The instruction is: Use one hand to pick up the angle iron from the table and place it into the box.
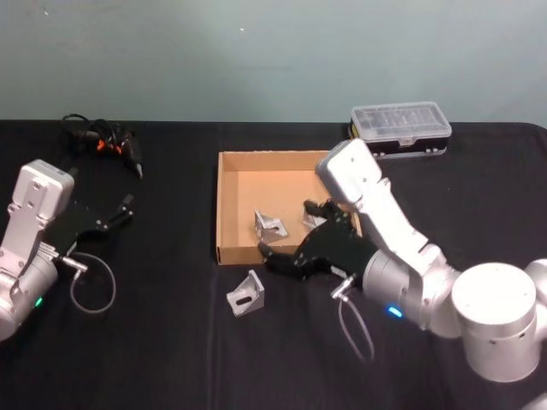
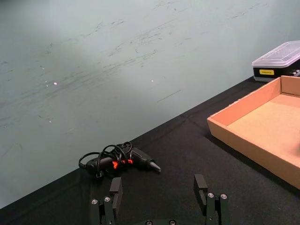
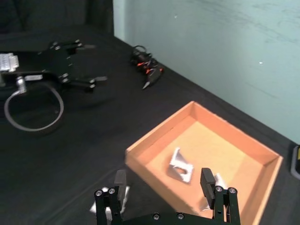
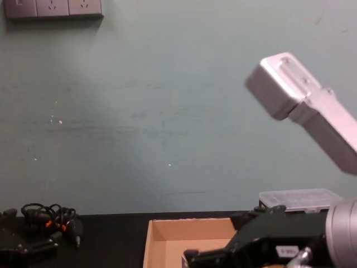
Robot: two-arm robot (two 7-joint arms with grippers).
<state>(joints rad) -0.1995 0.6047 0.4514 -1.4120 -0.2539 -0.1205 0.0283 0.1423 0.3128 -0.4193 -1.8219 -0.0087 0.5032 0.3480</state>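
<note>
While the box (image 1: pixel 224 205) holds two angle irons (image 1: pixel 269 225) (image 1: pixel 314 220), the table (image 1: pixel 171 350) one, both grippers' (image 1: pixel 126 211) (image 1: pixel 288 229) jaws gape.

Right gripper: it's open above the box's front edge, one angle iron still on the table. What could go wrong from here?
1. The angle iron on the table lies close to the front wall of the box; the open right gripper, if it comes down, might clip or shove that wall.
2. The iron is small and sits tilted, so the fingers could push it aside instead of clamping it.
The left gripper sits idle at the left.
</note>
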